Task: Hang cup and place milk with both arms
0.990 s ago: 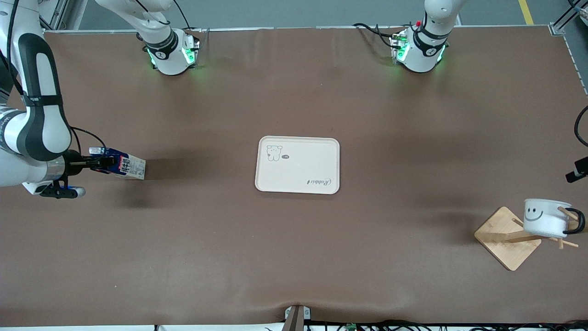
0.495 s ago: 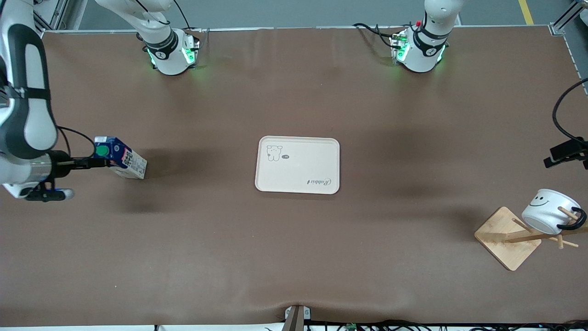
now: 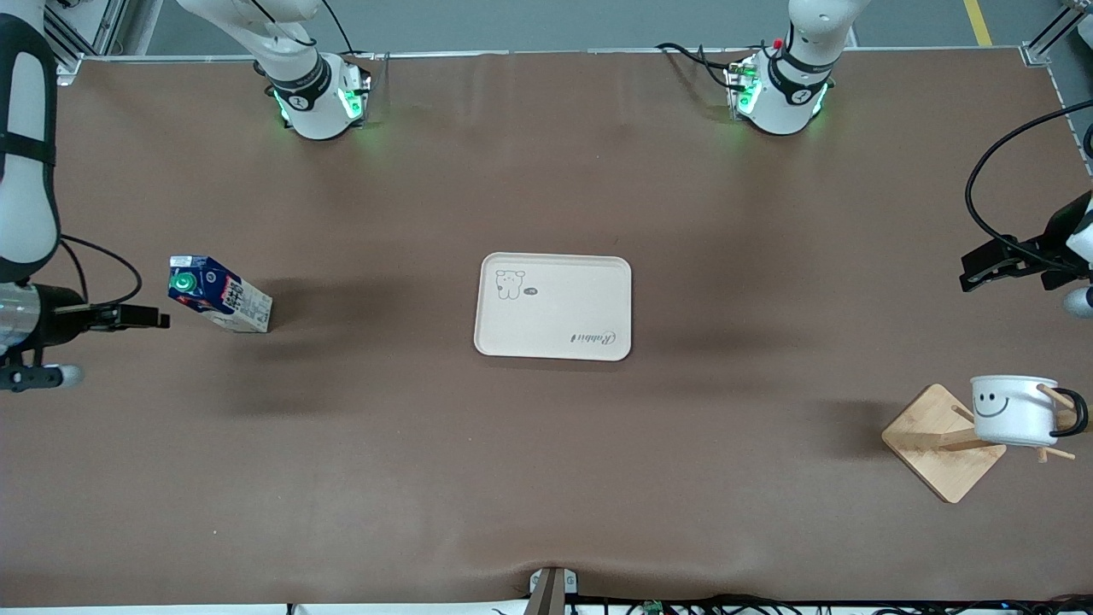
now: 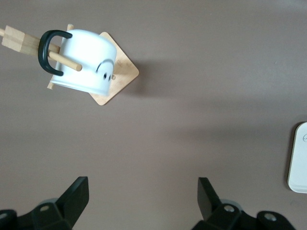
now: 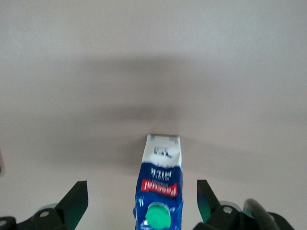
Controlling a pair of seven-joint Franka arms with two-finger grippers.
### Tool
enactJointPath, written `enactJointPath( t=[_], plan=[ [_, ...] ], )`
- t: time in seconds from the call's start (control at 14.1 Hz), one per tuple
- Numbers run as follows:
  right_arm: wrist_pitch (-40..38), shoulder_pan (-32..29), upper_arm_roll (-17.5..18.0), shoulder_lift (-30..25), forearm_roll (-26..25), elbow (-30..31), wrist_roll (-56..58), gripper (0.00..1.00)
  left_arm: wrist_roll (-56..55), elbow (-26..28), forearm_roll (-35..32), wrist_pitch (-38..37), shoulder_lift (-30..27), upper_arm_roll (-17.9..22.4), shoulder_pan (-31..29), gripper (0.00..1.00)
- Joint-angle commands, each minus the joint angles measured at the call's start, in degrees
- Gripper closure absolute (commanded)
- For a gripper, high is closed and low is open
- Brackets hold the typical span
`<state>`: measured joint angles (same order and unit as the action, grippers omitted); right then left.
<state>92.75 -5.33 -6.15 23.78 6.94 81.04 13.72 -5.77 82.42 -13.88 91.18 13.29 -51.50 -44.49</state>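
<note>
The milk (image 3: 219,298) stands on the brown table toward the right arm's end, green cap up. My right gripper (image 3: 150,320) is open and empty just beside it, apart from it. In the right wrist view the milk (image 5: 160,189) shows between the spread fingers of the right gripper (image 5: 142,201). The cup (image 3: 1014,409) hangs by its black handle on a peg of the wooden rack (image 3: 938,444). My left gripper (image 3: 973,268) is open and empty, apart from the cup. In the left wrist view the left gripper (image 4: 142,196) is over bare table, clear of the cup (image 4: 86,60).
A cream tray (image 3: 553,306) with a small bear print lies at the table's middle; its edge shows in the left wrist view (image 4: 300,165). The rack's square wooden base (image 4: 123,76) sits near the table's corner at the left arm's end.
The right gripper let go of the milk and drew back toward the table's end. The left gripper moved away from the cup, which is still swinging on the peg.
</note>
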Motion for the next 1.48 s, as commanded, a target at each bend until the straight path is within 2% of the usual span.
enactJointPath(
  t=[0.0, 0.14, 0.21, 0.35, 0.57, 0.71, 0.85, 0.92, 1.13, 1.27, 1.41],
  plan=[
    [-1.34, 0.49, 0.35, 2.41, -0.78, -8.16, -0.18, 0.0, 0.15, -0.07, -1.06, -1.53, -0.72, -0.61, -0.6, 0.0],
    [-1.61, 0.67, -0.09, 2.06, -2.1, -11.42, -0.19, 0.0, 0.15, -0.77, -0.97, -1.53, -3.59, -0.09, 0.09, 0.0],
    [-1.61, 0.94, -0.01, 2.06, -3.5, -13.0, -0.19, 0.0, -0.11, -0.51, -1.5, -1.53, -5.01, 1.48, 3.76, 0.0],
    [-2.4, 2.51, -0.01, 1.01, -5.17, -16.52, 0.16, 0.0, -0.47, -0.51, -0.72, -2.23, -6.16, 8.49, 9.92, 0.0],
    [-7.92, 4.28, 0.17, -4.08, -6.33, -15.92, -0.1, 0.0, -0.38, -0.24, -0.27, -4.43, -7.48, 13.34, 16.78, 0.0],
    [-10.56, 3.66, 0.17, -7.76, -5.8, -12.86, -0.01, 0.0, -0.2, 0.54, 2.96, -4.43, -9.06, 20.79, 23.35, 0.0],
    [-10.49, 3.84, 0.34, -12.51, -5.71, -7.33, -0.01, 0.0, -0.55, 2.21, 5.96, -4.34, -10.9, 30.36, 32.31, 0.0],
    [-9.79, 4.1, 0.43, -15.14, -5.71, -4.0, -0.01, 0.0, -0.55, 3.09, 6.32, -4.34, -11.78, 33.45, 35.66, 0.0],
    [-9.43, 6.2, 0.52, -22.09, -6.15, 4.97, 0.16, 0.0, -0.38, 5.99, 7.8, -3.99, -14.33, 39.09, 41.66, 0.0],
    [-8.74, 6.39, 0.52, -24.65, -6.24, 9.82, 0.16, 0.0, -0.29, 9.14, 10.09, -2.76, -16.96, 39.81, 41.94, 0.0],
    [-8.73, 7.35, 0.52, -24.23, -7.37, 7.92, 0.51, 0.0, -0.12, 12.84, 10.19, -1.09, -19.52, 40.6, 42.37, 0.0]
  ],
)
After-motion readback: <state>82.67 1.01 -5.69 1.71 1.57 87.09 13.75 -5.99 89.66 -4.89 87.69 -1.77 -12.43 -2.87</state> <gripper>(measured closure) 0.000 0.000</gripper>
